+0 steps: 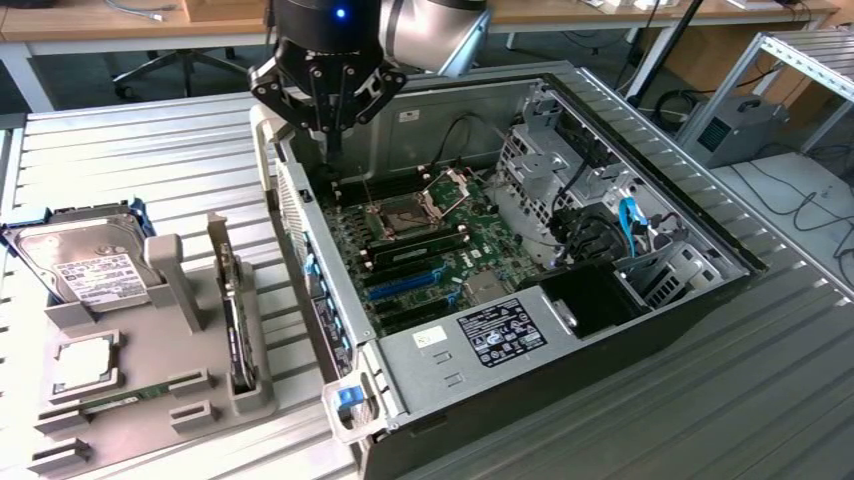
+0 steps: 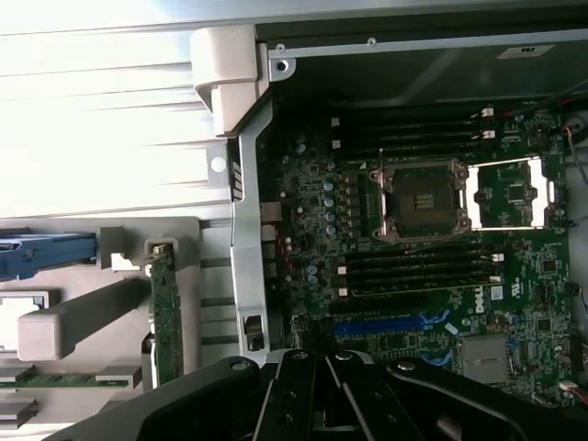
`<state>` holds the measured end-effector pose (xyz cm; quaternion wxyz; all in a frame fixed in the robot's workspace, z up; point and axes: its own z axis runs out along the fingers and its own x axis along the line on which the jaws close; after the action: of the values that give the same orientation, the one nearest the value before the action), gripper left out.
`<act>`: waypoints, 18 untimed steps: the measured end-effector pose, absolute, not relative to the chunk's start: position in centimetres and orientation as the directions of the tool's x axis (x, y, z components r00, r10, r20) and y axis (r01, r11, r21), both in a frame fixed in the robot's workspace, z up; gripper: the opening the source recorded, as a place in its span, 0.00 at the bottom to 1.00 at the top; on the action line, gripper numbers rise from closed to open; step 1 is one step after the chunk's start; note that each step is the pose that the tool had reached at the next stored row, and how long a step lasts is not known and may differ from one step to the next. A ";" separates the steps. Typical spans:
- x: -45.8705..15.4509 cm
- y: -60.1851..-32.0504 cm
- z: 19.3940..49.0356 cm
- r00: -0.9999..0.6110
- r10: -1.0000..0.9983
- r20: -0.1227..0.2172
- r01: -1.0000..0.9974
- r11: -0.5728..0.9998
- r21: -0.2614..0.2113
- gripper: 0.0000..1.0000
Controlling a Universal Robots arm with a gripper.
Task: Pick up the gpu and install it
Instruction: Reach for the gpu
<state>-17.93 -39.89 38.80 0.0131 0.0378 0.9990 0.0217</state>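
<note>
The pincer [image 1: 326,125], pressed together with nothing in it, hangs over the open computer case's [image 1: 400,385] rear corner, well apart from the gpu [image 1: 238,325], which stands on edge in the grey holder [image 1: 160,400] on the worktop [image 1: 160,170].

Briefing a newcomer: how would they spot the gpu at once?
Beside the open computer case, on the exterior view's left, sits a grey parts holder. The gpu is the thin dark card standing on edge in the holder's slot nearest the case, unlike the boxy silver hard drive and the small green memory stick.
</note>
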 end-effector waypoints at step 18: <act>-18.7 -39.9 38.7 -0.997 0.076 -0.024 0.075 0.996 0.044 0.11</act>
<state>-18.71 -39.89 38.75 0.0131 0.0379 0.9990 0.0217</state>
